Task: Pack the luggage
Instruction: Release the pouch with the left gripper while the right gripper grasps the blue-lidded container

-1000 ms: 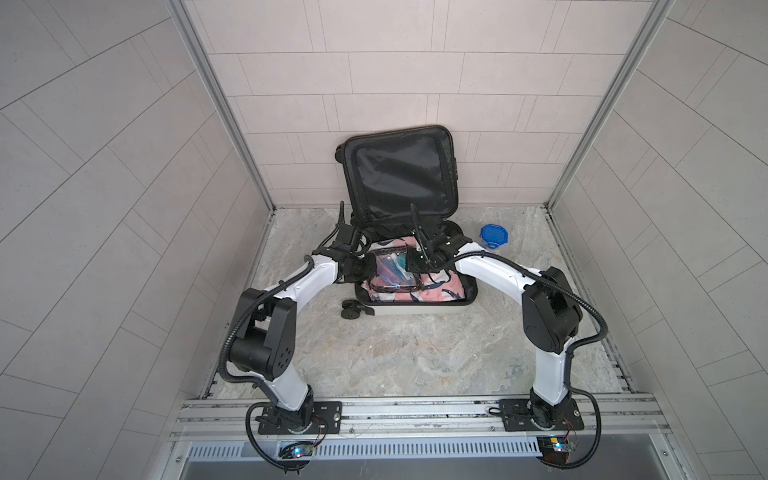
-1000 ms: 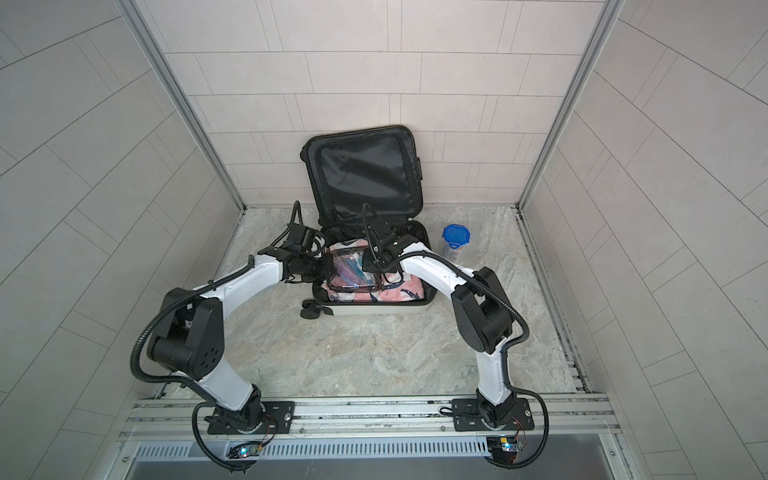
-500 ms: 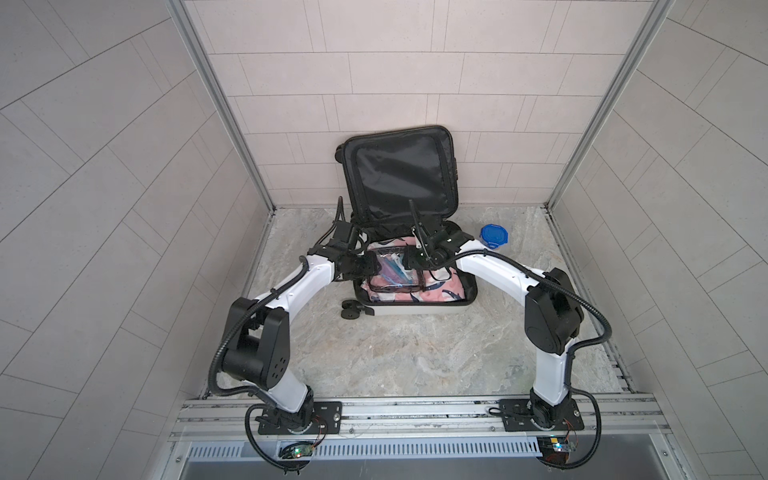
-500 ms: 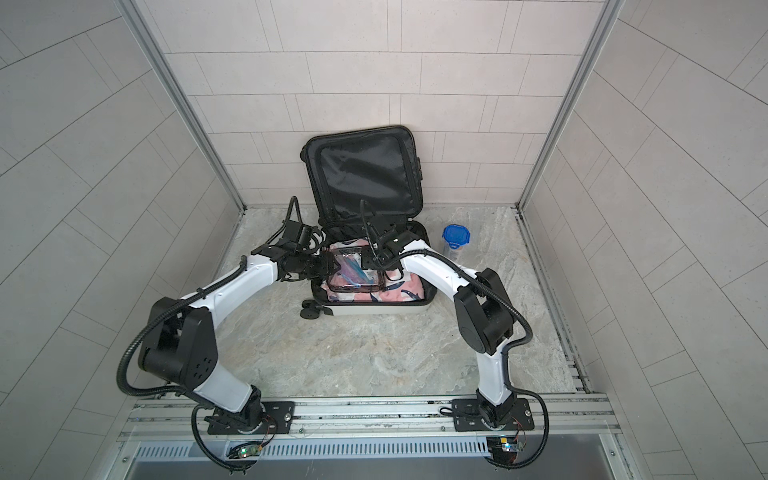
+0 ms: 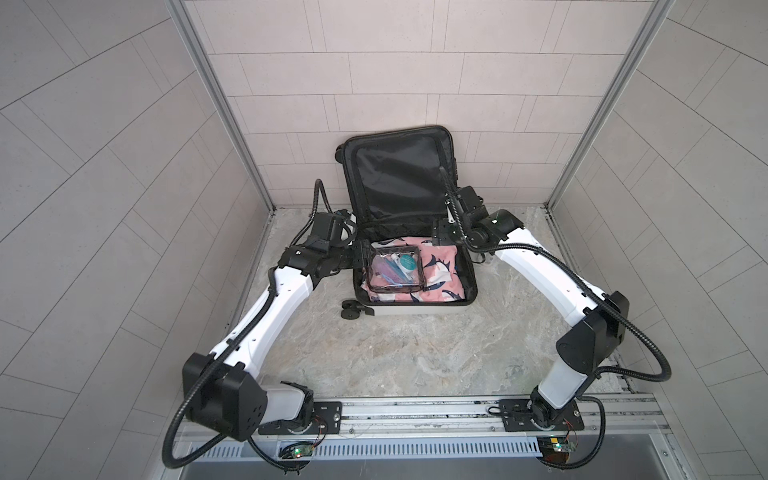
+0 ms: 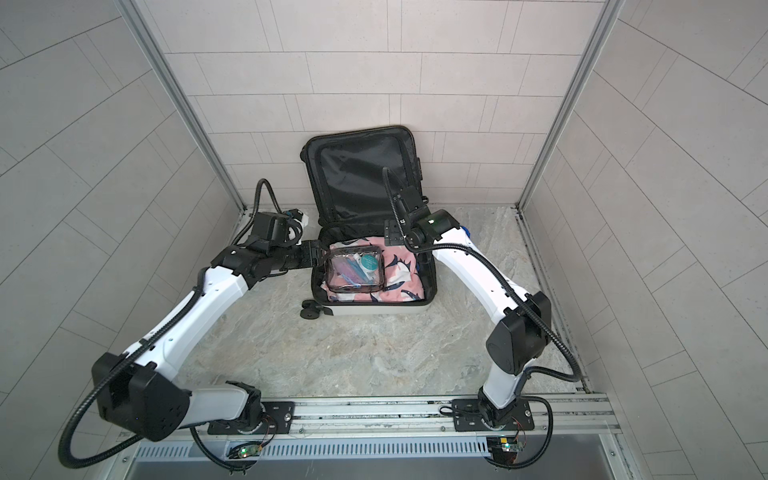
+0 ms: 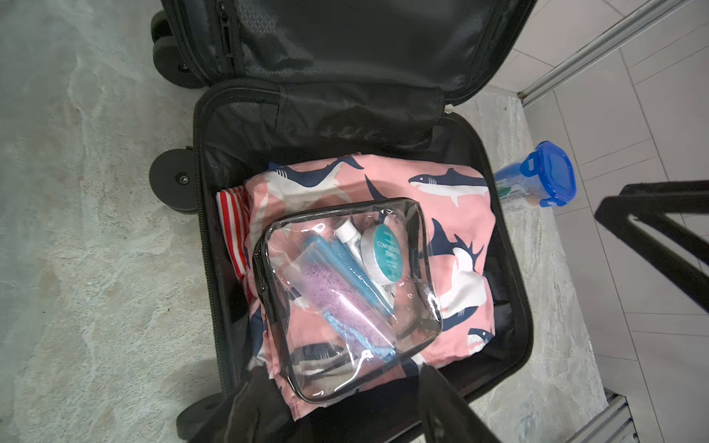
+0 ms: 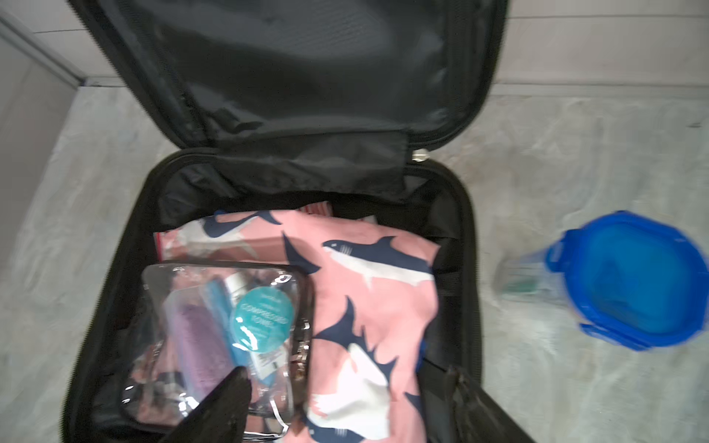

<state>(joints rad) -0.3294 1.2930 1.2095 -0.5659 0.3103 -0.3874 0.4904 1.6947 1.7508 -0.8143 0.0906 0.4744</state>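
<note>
As both arms reach in from the sides, L gripper (image 7: 341, 374) stands at the left rim of the luggage (image 5: 415, 311), jaws well apart, nothing gripped. The clear pouch (image 5: 392, 272) lies to the right of its fingers, unpinched.

Luggage: centre-back of counter (image 5: 395, 365), base flat, lid raised approx. upright close to rear wall. Shell white, seen as a strip along the front. Lining black fabric, black zip trim round rim, black wheels on left side.

Contents, L to R: red-striped cloth (image 7: 230, 222) at the edge, then pouch w/ toiletries lying on pink shark-print cloth (image 5: 440, 270).

R gripper (image 8: 347, 370) at right rear corner of base, jaws wide, empty. Blue-lidded container (image 7: 548, 172) on counter just right of luggage.
</note>
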